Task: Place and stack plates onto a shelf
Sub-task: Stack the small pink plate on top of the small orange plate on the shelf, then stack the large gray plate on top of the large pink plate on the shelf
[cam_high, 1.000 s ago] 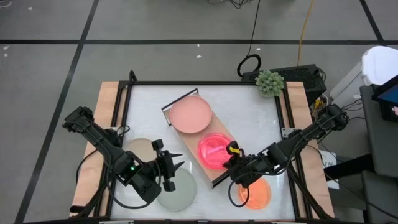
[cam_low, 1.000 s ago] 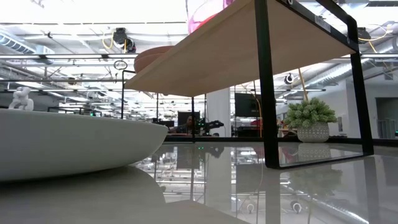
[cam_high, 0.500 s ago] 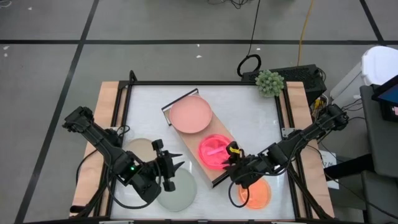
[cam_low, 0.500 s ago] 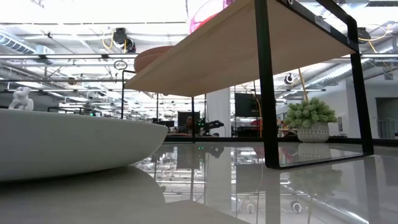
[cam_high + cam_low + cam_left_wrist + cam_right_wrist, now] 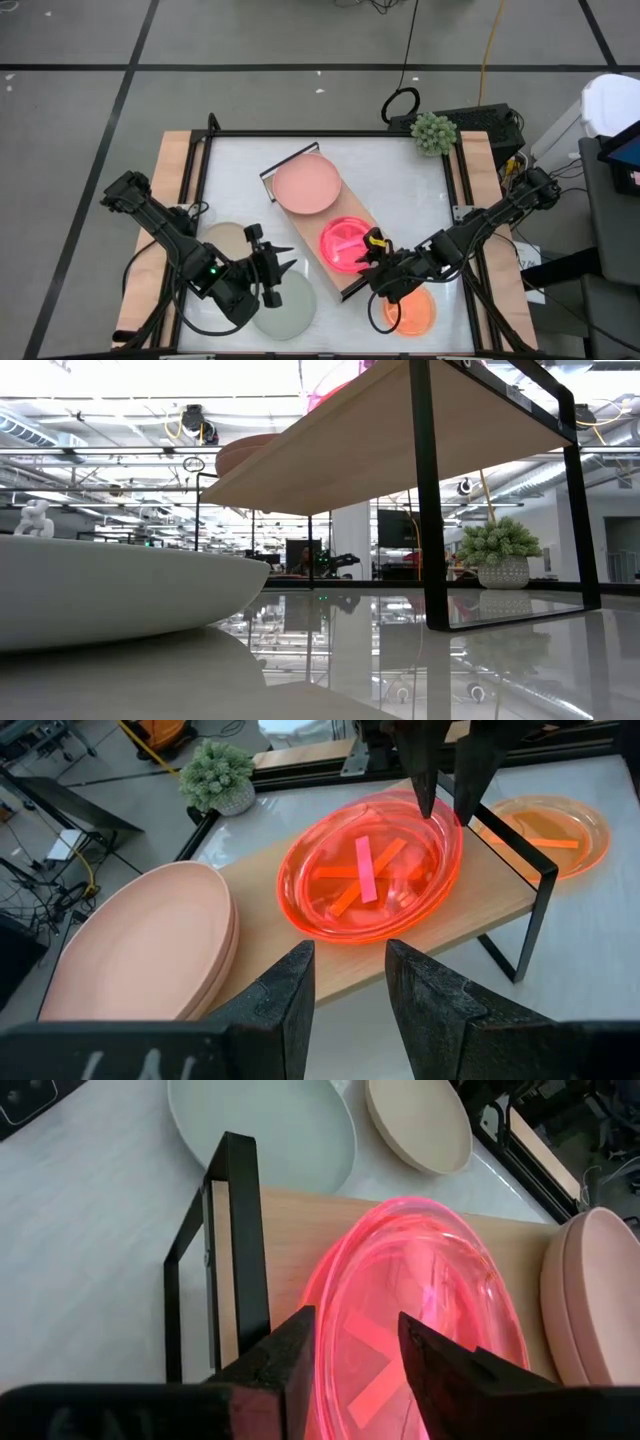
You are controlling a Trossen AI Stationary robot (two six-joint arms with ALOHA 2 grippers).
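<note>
Right claw (image 5: 372,262), fingers apart, hovers unmoved at the hot-pink plate (image 5: 345,241) resting on the shelf (image 5: 352,278), centre frame: placement looks complete. Left claw (image 5: 283,281), also apart, waits lower left.

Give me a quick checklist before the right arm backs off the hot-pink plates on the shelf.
1. Hot-pink divided plates seated on the shelf: ok; they lie flat on the board beside the dusty-pink plates.
2. Right hand released: ok; in the right wrist view the fingers stand apart, with the plate's rim in the gap between them.
3. Plate inside the shelf's end frame: ok.
4. Left hand out of the way: ok; open above the pale grey-green plate.
5. Orange divided plate free for pickup: ok; on the table by the right hand.
6. Beige plate reachable: cannot tell; the left arm partly covers it.
</note>
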